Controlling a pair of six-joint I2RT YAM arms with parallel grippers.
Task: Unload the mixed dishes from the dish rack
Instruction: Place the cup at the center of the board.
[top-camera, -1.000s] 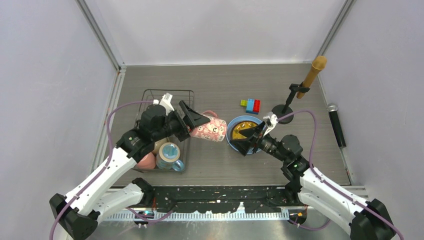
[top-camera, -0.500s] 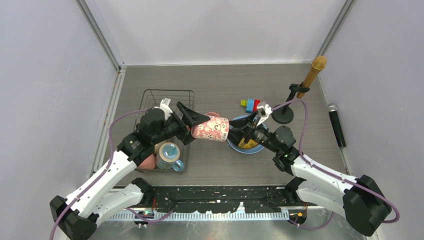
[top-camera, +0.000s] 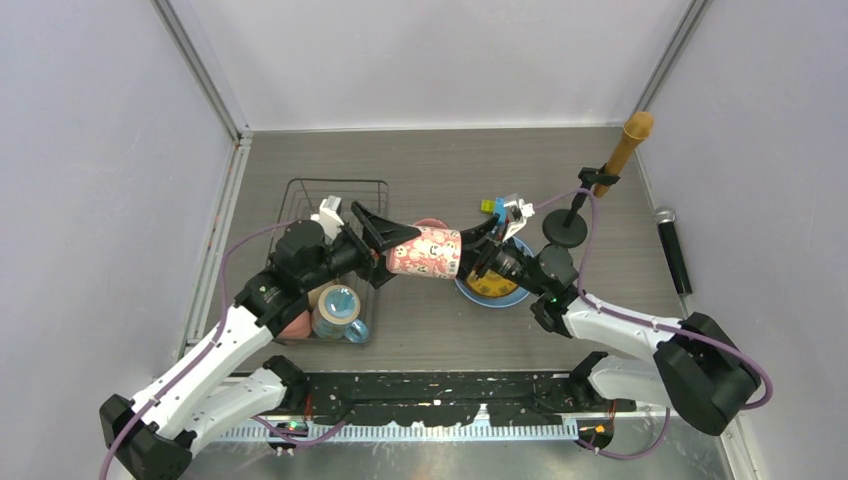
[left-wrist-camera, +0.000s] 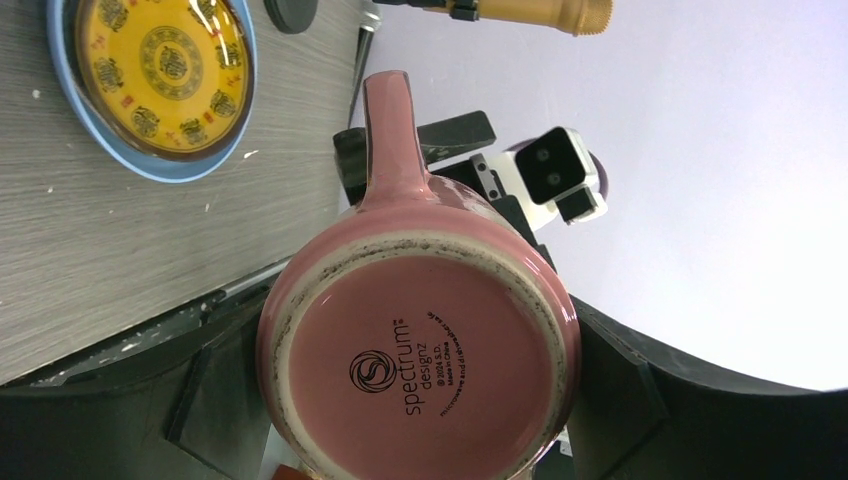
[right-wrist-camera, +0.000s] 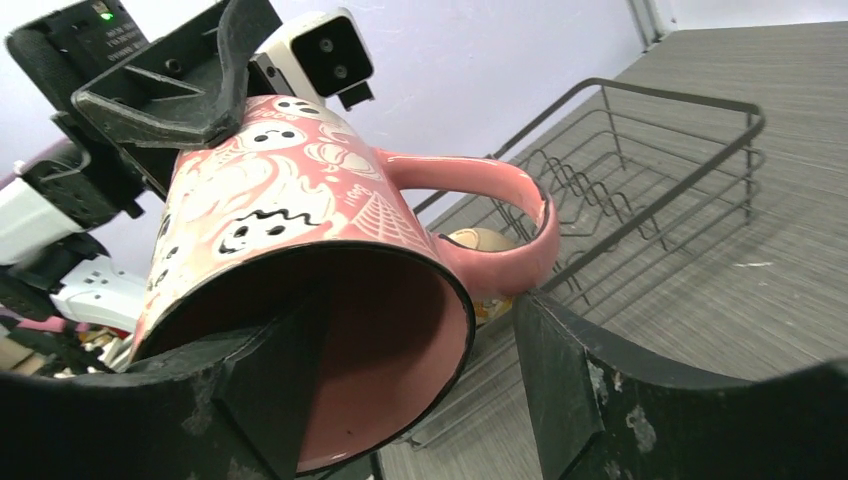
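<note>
My left gripper (top-camera: 385, 246) is shut on the pink patterned mug (top-camera: 426, 252) and holds it on its side in the air, between the dish rack (top-camera: 300, 190) and the plates. The left wrist view shows the mug's base (left-wrist-camera: 420, 360) clamped between both fingers. My right gripper (top-camera: 478, 246) is open at the mug's mouth (right-wrist-camera: 300, 200), with one finger inside it and the other outside by the handle. The yellow patterned plate (top-camera: 490, 287) lies on the light blue plate (top-camera: 512, 294) on the table. A blue mug (top-camera: 337, 306) and a pink cup (top-camera: 293, 325) sit in the rack.
Coloured toy bricks (top-camera: 492, 206) lie behind the right gripper. A brown microphone on a black stand (top-camera: 566, 228) is at the back right. A black microphone (top-camera: 672, 250) lies along the right wall. The rack's wire side (right-wrist-camera: 650, 190) is beyond the mug.
My left gripper held the mug in nearly the same place, beside the rack. My right gripper moved left from above the plates to the mug's mouth, and one finger went inside.
</note>
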